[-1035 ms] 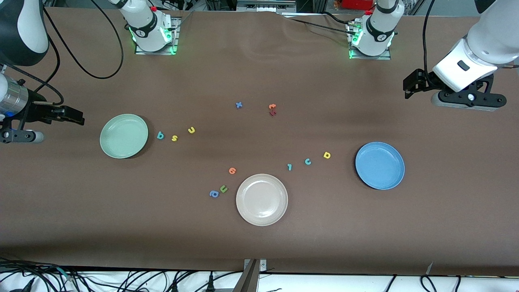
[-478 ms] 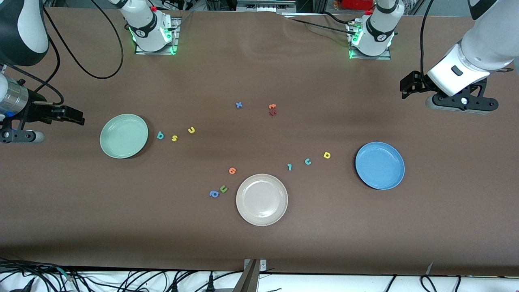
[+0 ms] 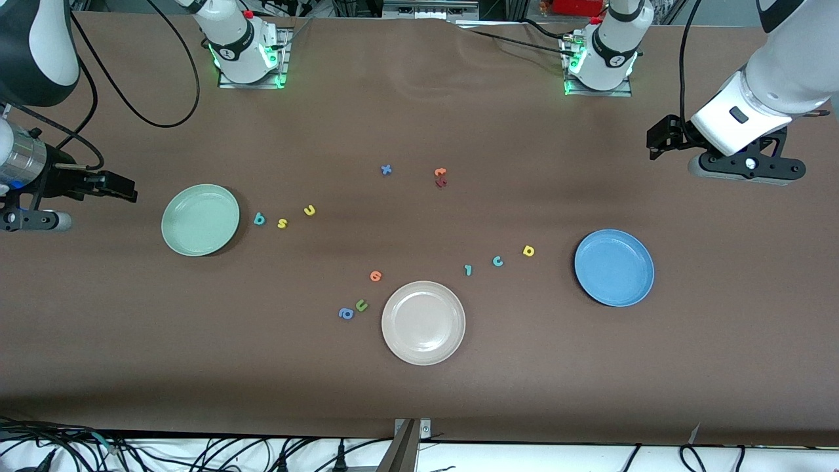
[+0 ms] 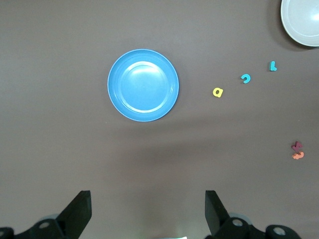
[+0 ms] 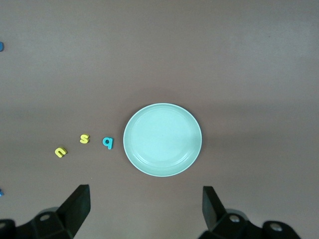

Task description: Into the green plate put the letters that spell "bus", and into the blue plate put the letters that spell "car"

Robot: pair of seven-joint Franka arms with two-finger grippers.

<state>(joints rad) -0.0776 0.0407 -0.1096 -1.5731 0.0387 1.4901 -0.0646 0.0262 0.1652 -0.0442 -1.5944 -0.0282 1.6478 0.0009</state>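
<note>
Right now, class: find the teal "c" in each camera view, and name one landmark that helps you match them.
Front view: teal "c" on the table, between the yellow "a" and teal "r".
Left wrist view: same row.
Right wrist view: not in it.
Shared landmark: the blue plate.

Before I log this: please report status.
Both grippers open, empty, high. Bus letters beside green plate; car letters beside blue plate. Nothing blocking.
</note>
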